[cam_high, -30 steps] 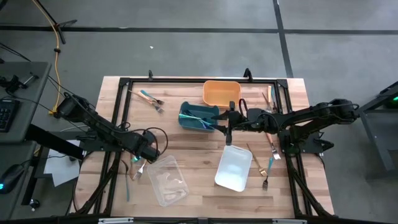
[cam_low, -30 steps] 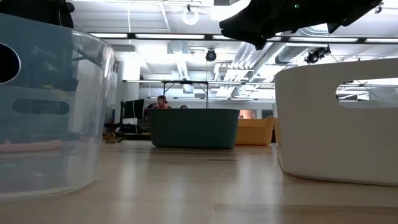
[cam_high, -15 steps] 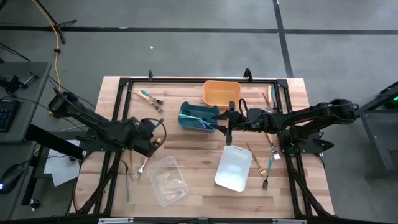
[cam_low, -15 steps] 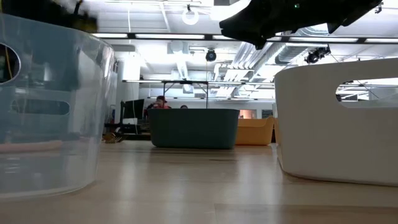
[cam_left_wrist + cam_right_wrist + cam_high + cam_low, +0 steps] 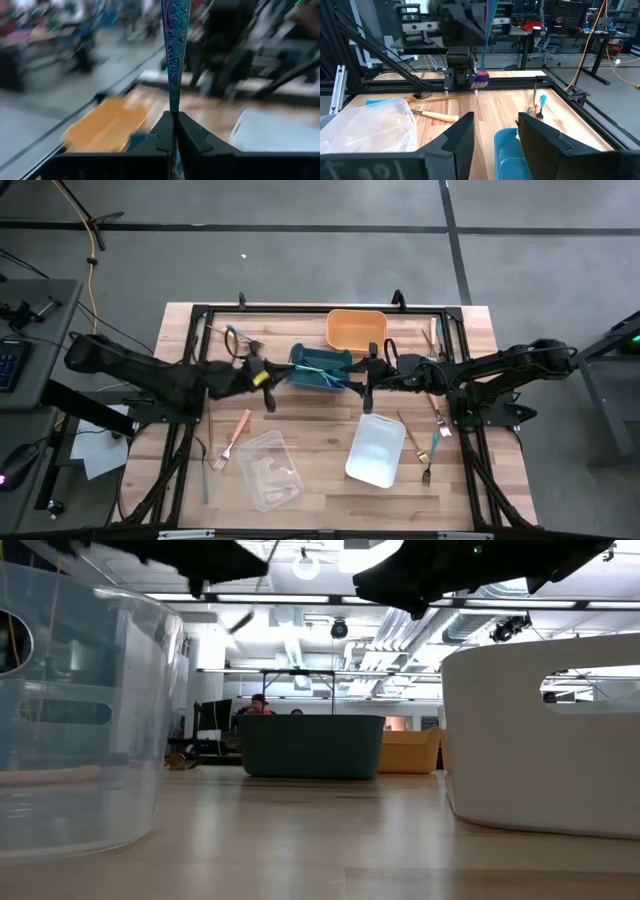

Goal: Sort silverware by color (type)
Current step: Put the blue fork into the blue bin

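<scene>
While my left tool (image 5: pixel 174 131) is pressed shut on the end of an iridescent blue-purple utensil (image 5: pixel 175 45), that piece stands straight up out of my fingertips in the wrist view, its long axis running away from me toward the bins. From above, this tool (image 5: pixel 262 372) hangs over the tabletop (image 5: pixel 310 430) just beside the near wall of the teal bin (image 5: pixel 318 368), so the bin lies directly ahead along the utensil's own line, and my left arm is plainly the nearer one for a drop there (a short advance, I judge, then release).

Nearest the front edge sit the clear bin (image 5: pixel 268 470), with something pale lying in it, and the white bin (image 5: pixel 376 450), which looks bare inside. An orange-handled fork (image 5: pixel 235 435) lies on the wood beside the clear bin. Farther back, the teal bin already holds a few blue-handled pieces. My right tool (image 5: pixel 368 376) waits, fingers spread and holding nothing, just past that bin's other side. Behind them the orange bin (image 5: pixel 356 329) stands, empty.
</scene>
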Controlling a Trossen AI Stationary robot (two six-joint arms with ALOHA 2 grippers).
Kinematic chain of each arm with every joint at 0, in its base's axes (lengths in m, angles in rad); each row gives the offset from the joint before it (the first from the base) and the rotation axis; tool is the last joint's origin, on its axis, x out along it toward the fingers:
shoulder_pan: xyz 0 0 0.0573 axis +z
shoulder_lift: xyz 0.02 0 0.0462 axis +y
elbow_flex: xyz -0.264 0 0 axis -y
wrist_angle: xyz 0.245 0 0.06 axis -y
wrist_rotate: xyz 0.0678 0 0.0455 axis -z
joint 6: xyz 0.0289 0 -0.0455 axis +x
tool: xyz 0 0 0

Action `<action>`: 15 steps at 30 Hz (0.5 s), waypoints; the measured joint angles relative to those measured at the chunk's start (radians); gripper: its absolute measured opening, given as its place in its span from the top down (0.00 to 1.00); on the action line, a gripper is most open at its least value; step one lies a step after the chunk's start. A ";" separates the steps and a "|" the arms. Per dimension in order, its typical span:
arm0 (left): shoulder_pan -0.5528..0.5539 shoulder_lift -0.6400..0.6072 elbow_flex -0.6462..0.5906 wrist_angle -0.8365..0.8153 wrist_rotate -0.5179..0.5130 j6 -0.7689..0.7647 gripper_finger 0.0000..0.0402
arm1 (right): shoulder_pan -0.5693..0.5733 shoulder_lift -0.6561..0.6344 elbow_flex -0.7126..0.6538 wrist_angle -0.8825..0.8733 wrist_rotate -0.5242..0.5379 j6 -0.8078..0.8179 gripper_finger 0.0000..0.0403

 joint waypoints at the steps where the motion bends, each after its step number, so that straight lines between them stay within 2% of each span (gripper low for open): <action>1: 0.027 0.013 -0.033 0.085 0.046 0.004 1.00 | 0.000 0.000 0.000 -0.004 0.000 0.000 0.64; 5: 0.108 0.059 -0.109 0.299 0.173 0.004 1.00 | 0.000 0.000 0.000 -0.004 0.000 -0.013 0.64; 10: 0.151 0.096 -0.126 0.319 0.254 -0.009 1.00 | 0.000 0.000 0.000 0.010 0.000 -0.035 0.64; 15: 0.162 0.098 -0.125 0.323 0.264 -0.023 1.00 | 0.000 0.000 0.000 0.017 0.002 -0.035 0.64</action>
